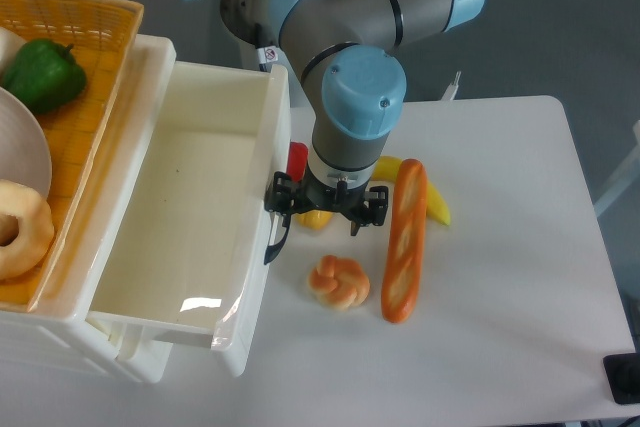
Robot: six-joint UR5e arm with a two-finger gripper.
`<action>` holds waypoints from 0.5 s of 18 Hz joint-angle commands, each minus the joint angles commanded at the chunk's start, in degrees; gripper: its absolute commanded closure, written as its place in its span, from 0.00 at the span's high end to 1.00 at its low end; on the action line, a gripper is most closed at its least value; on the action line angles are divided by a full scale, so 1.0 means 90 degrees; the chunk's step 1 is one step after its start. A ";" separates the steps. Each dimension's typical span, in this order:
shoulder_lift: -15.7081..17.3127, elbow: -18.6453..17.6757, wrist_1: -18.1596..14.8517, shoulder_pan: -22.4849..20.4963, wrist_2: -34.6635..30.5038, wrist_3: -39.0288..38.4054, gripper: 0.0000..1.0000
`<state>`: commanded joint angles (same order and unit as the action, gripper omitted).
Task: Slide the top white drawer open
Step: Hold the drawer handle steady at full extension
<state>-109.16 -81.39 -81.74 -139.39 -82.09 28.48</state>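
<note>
The drawer (190,217) stands pulled far out at nine o'clock of the gripper (325,209), whose jaws seem hooked at its black handle (277,240) to drag it; they are spread wide open.

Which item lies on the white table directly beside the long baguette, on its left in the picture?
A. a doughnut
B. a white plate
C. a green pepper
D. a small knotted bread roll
D: the knotted bread roll lies on the table just left of the baguette; the other three sit in the orange basket.
</note>
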 joint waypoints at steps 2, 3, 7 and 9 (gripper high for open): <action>0.0000 0.0000 0.0000 0.0000 0.0059 0.0000 1.00; 0.0000 -0.0010 0.0000 0.0000 0.0069 0.0000 1.00; -0.0010 -0.0019 -0.0010 -0.0019 0.0205 0.0000 1.00; -0.0010 -0.0029 -0.0039 -0.0078 0.0312 0.0000 1.00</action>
<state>-109.25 -81.65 -82.09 -140.10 -79.29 28.48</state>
